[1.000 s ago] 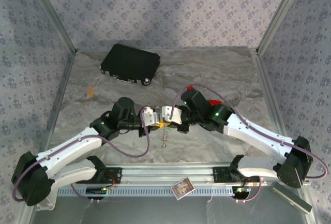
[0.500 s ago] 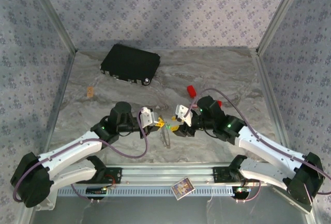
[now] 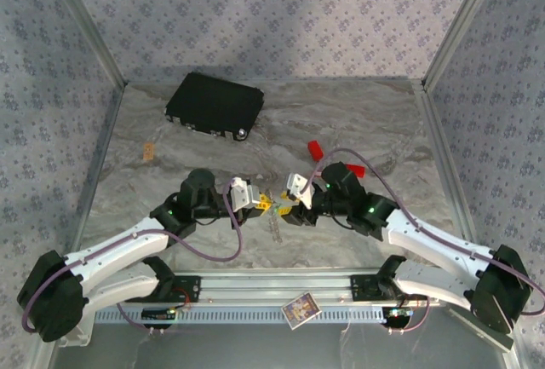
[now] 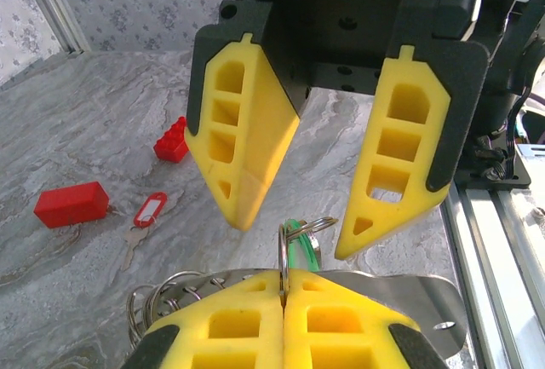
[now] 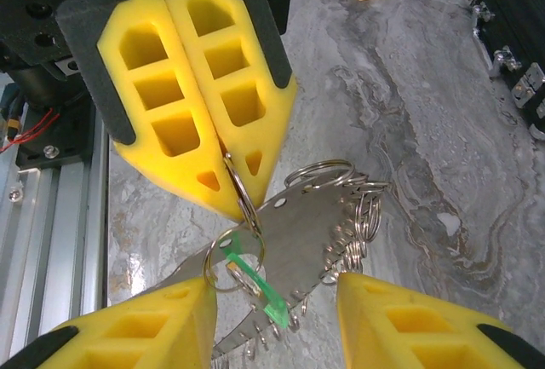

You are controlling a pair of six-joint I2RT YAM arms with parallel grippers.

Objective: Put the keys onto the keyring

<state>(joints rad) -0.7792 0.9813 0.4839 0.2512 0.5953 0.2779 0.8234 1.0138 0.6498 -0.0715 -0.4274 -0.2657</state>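
My left gripper (image 4: 283, 273) is shut on a silver split ring, the keyring (image 4: 284, 245), which hangs together with a flat steel plate (image 5: 319, 228) carrying several more rings. A bright green key (image 5: 260, 292) hangs at that ring (image 5: 237, 254). My right gripper (image 5: 272, 288) faces the left one, its jaws open on either side of the green key and ring without touching them. From above, both grippers (image 3: 260, 203) (image 3: 289, 204) meet near the table's front centre. A silver key with a red, white-labelled tag (image 4: 149, 211) lies flat on the table, away from both.
Two plain red blocks (image 3: 316, 148) (image 3: 353, 170) lie behind the right arm. A black case (image 3: 213, 103) sits at the back left, with a small tan piece (image 3: 149, 151) near the left wall. The aluminium rail (image 3: 272, 288) runs along the near edge.
My right gripper has opened from shut, and its arm swung nearer and lower. The left gripper kept its pinch and barely moved.
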